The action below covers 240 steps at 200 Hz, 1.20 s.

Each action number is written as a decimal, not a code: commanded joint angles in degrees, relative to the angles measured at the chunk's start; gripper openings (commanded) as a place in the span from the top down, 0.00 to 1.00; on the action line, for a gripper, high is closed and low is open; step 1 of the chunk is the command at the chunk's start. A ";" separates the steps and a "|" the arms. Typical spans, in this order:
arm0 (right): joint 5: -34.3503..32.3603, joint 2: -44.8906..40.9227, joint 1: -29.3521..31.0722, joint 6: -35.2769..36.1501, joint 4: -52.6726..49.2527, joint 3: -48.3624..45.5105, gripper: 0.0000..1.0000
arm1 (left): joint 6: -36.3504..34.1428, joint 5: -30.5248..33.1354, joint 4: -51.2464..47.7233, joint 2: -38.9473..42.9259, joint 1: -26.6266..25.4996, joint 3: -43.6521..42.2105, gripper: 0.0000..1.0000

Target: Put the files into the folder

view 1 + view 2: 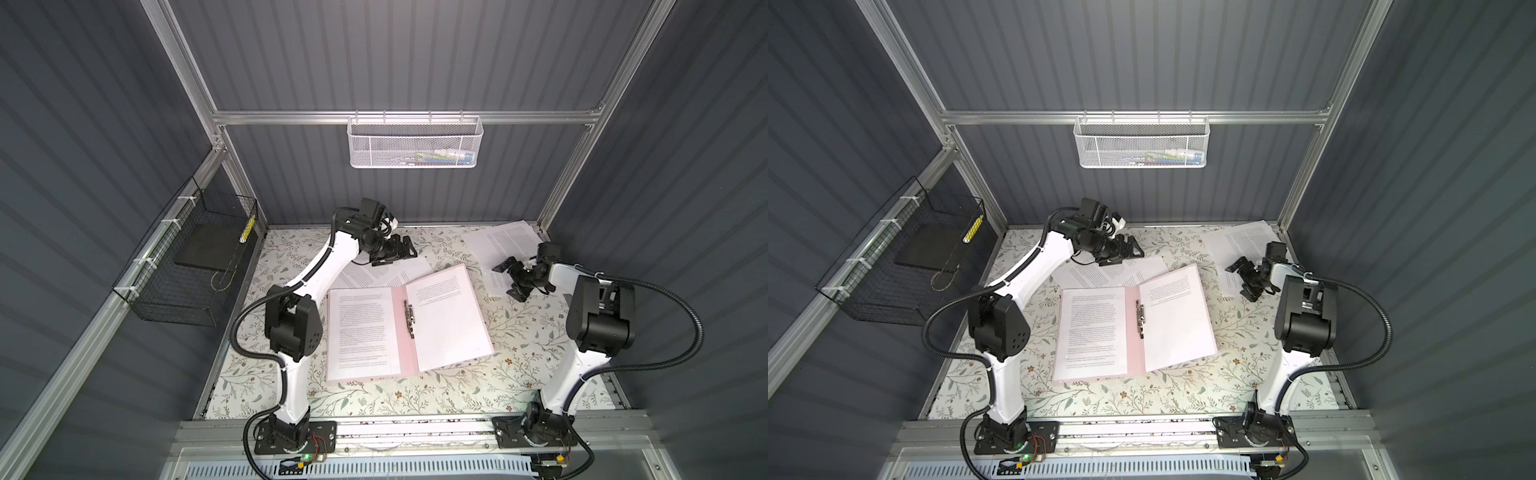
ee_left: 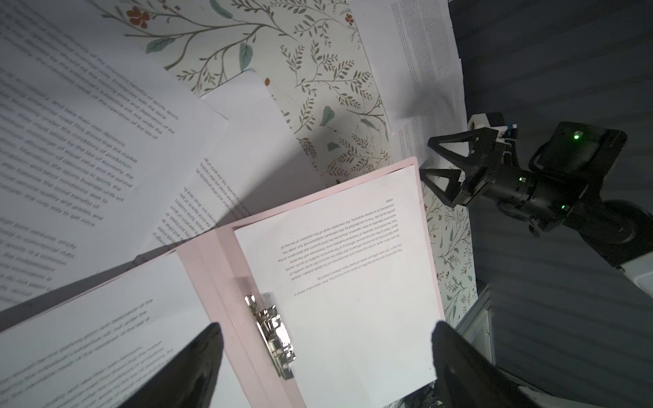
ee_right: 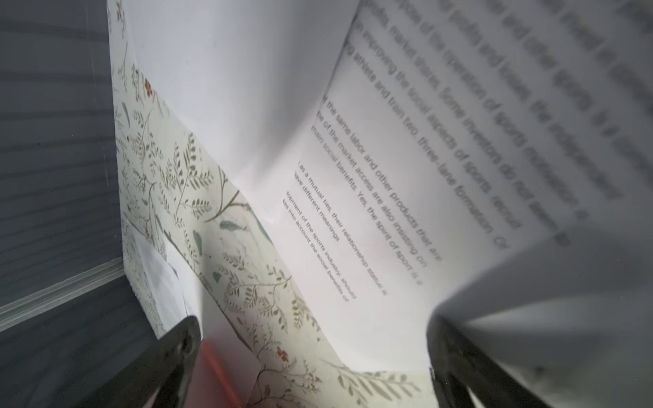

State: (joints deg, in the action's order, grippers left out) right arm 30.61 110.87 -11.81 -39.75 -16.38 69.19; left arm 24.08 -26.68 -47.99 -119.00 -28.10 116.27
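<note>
Both pincers gape wide: left pincer [image 1: 395, 255] beyond folder [image 1: 400, 345], right pincer [image 1: 509, 280] over files [image 1: 498, 241].

The folder [image 1: 400, 353] lies open at mid-frame on the tabletop [image 1: 374, 399], a sheet [image 1: 361, 332] on each half, loose files [image 1: 365, 276] just behind it and more files [image 1: 503, 241] at upper right.

The folder [image 1: 406, 353] looks like smooth, matt pale pink card, and its clip [image 2: 272, 335] is bright, glossy metal. The files [image 1: 449, 320] are matt white paper, some of them creased. The counter [image 1: 415, 399] has a matt floral-printed covering. The frame rail [image 1: 291, 117] is dull silvery metal.
</note>
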 commanded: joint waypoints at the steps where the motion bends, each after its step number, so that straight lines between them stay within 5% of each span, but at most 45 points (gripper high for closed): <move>1: 2.70 -1.71 2.59 -3.83 -0.74 -4.23 0.01 | 1.25 -3.55 -1.69 -5.85 -2.27 6.59 0.07; 27: 4.12 -6.09 2.50 -1.10 -5.43 0.55 0.01 | 2.65 -5.83 -3.16 -14.31 -4.82 17.70 0.08; 48: -2.95 -8.19 -0.88 2.26 -10.68 4.59 0.01 | 3.88 -7.71 -4.22 -19.74 -6.29 24.56 0.08; 111: -6.72 4.49 -12.50 3.34 -15.16 13.61 0.01 | 8.76 -12.00 8.71 -21.68 -11.58 20.06 0.08; 156: -5.06 8.82 -10.86 3.24 -19.64 18.17 0.01 | 12.91 -12.45 18.24 -22.23 -13.84 18.57 0.07; 195: -0.47 4.25 -8.93 0.93 -11.87 11.04 0.01 | 14.16 -12.83 23.97 -26.82 -13.91 23.92 0.07; 218: -1.05 5.56 -6.23 3.05 -16.02 13.91 0.01 | 14.53 -13.66 24.53 -27.81 -13.60 25.77 0.07; 240: -8.47 5.06 -3.87 5.15 -19.16 16.82 0.01 | 13.42 -11.31 25.00 -24.89 -12.38 21.28 0.06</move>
State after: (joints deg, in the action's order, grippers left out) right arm 27.55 116.53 -18.00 -37.06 -31.55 82.39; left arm 37.58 -38.57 -25.12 -146.63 -41.85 139.85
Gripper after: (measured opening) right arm 0.989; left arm 0.936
